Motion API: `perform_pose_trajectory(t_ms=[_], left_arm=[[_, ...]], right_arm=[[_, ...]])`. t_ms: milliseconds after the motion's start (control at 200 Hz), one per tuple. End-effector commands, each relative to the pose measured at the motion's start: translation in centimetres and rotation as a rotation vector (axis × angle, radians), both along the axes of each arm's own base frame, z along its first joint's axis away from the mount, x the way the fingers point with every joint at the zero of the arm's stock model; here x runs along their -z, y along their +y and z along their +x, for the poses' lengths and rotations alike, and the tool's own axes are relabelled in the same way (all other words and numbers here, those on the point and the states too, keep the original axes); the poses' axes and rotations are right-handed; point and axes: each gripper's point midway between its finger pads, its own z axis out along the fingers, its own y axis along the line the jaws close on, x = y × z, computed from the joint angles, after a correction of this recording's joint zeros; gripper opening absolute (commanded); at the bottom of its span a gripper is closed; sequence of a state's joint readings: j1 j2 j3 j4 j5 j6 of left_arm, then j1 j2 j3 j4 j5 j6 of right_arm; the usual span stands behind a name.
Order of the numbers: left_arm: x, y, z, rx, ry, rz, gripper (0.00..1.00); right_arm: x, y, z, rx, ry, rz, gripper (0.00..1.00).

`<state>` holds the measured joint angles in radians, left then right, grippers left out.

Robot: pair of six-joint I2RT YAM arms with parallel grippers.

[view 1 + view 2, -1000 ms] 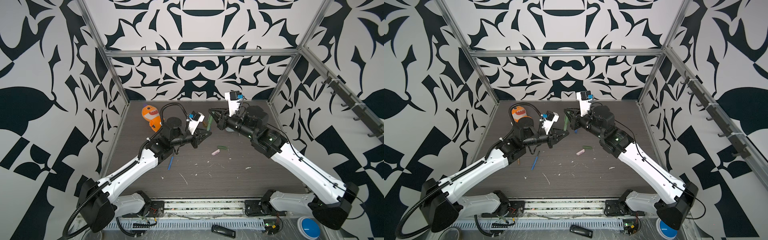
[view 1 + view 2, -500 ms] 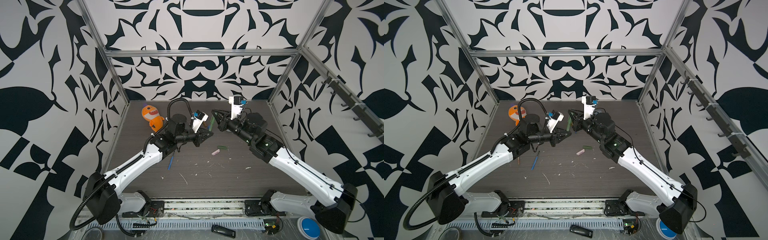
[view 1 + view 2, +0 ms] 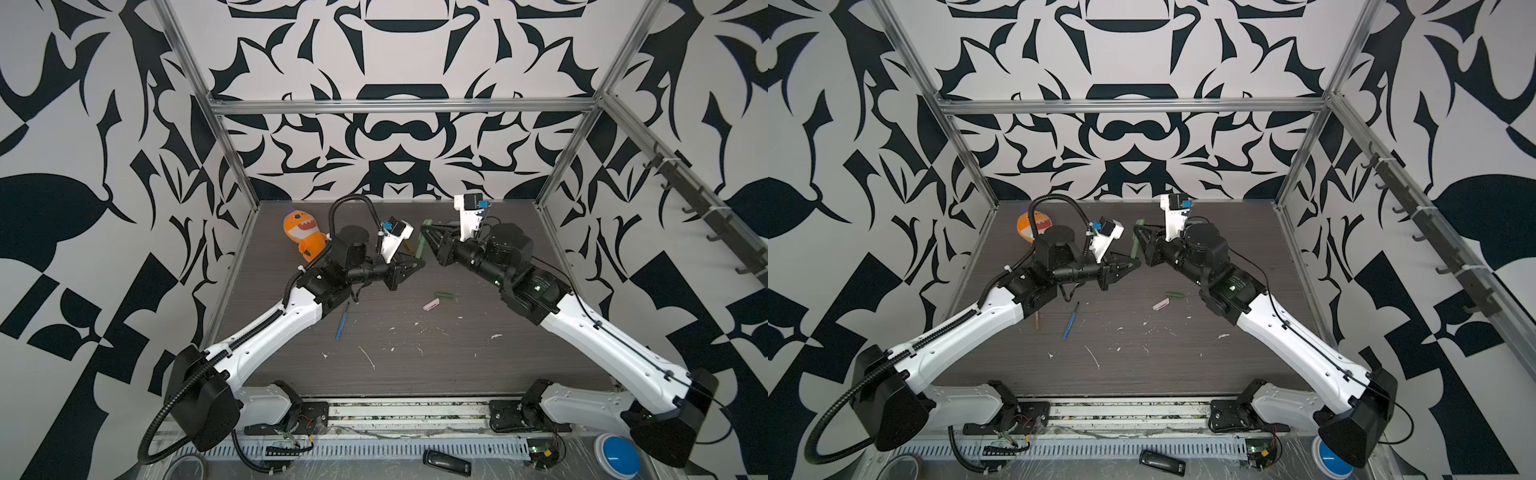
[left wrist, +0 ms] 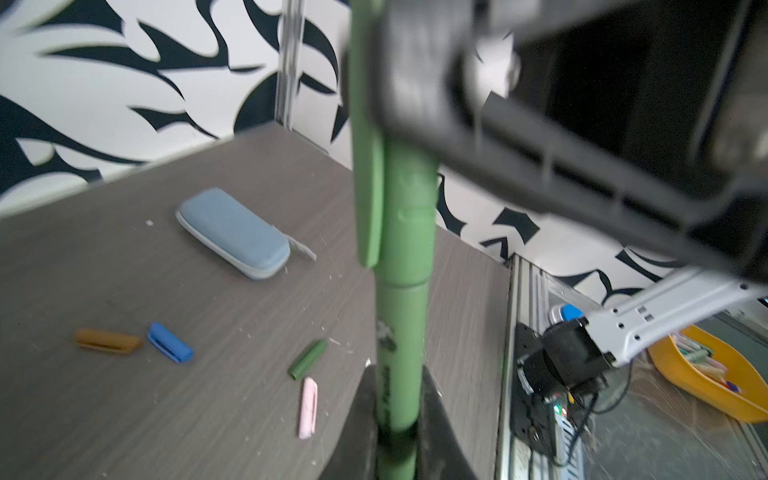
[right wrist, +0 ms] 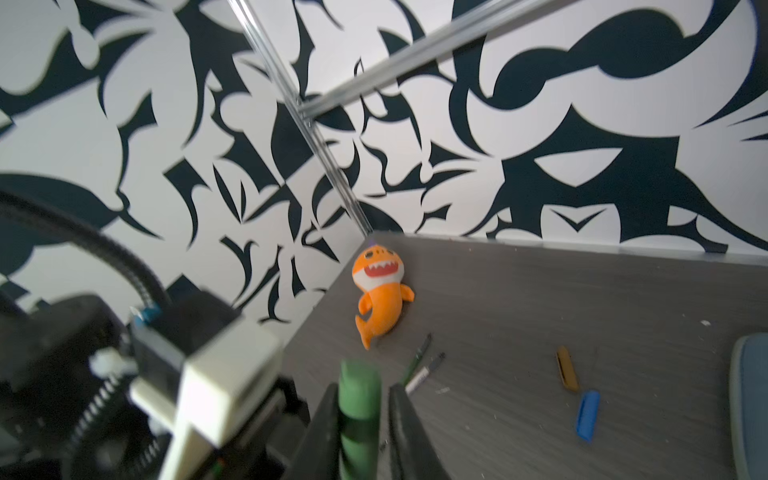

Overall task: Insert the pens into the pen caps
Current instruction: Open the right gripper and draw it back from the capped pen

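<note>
Capping looks finished, I judge: the stubby green plastic clip cap (image 4: 409,208) sits seated on the slim green plastic pen (image 4: 401,332), aloft over the table. The left gripper (image 4: 397,419) clamps the barrel; the right gripper (image 5: 365,390) has its jaws slightly parted around the cap. Next I'd back it straight off without dragging the cap.

Bright, even, diffuse lighting, seemingly from overhead. Only faint, soft shadows on tabletop (image 3: 415,365); no glare. Both top views sharp at centre, with wide-angle stretch splaying frame posts (image 3: 202,83) outward toward corners.

Motion smear across left wrist view: soft green pen (image 4: 401,332), slightly soft pale blue case (image 4: 232,232). Same in right wrist view: out-of-focus white camera housing (image 5: 208,374) and green cap (image 5: 359,399), crisper orange shark toy (image 5: 380,295) farther off. Patterned walls smeared near edges.
</note>
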<state>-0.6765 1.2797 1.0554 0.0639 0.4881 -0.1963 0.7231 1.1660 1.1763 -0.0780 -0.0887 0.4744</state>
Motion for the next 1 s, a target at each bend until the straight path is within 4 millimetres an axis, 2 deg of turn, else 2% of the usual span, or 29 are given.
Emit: perform_pose_trajectory(t_ms=[0,55,125,205,290,405,575,715,840,860,995], left_arm=[[-1.3,1.5,-0.3,-0.029,-0.050,-0.065,0.00],[0.1,1.8,-0.8,-0.022,-0.010,-0.051,0.00],[1.1,2.2,-1.4,-0.023,0.018,-0.041,0.00],[1.4,2.9,-1.7,-0.047,0.015,-0.036,0.00],[1.6,3.3,-1.8,-0.062,0.013,-0.020,0.00],[1.6,3.6,-1.7,-0.073,0.007,-0.007,0.00],[2.1,3.8,-0.9,-0.102,0.017,0.022,0.00],[3.1,3.8,0.4,-0.133,0.057,0.050,0.00],[4.8,4.2,3.4,-0.229,0.151,0.101,0.00],[6.2,4.0,4.3,-0.245,0.189,0.132,0.00],[10.4,4.8,8.7,-0.381,0.362,0.237,0.00]], right_arm=[[-1.8,0.2,-2.2,-0.070,0.042,-0.036,0.33],[-3.8,0.2,-2.6,-0.082,0.013,-0.020,0.35],[-5.2,-0.1,-3.2,-0.096,-0.005,-0.007,0.37],[-5.5,-0.9,-3.6,-0.079,-0.011,-0.008,0.38],[-4.7,-2.4,-4.0,-0.032,-0.010,-0.020,0.39],[-1.5,-4.0,-4.2,0.028,0.044,-0.067,0.39],[5.7,-7.1,-4.1,0.169,0.181,-0.211,0.38],[9.4,-9.2,-4.5,0.250,0.246,-0.273,0.38],[11.6,-10.1,-4.5,0.277,0.283,-0.307,0.39],[11.9,-10.7,-4.1,0.312,0.282,-0.323,0.38],[13.5,-11.6,-3.4,0.348,0.308,-0.361,0.38]])
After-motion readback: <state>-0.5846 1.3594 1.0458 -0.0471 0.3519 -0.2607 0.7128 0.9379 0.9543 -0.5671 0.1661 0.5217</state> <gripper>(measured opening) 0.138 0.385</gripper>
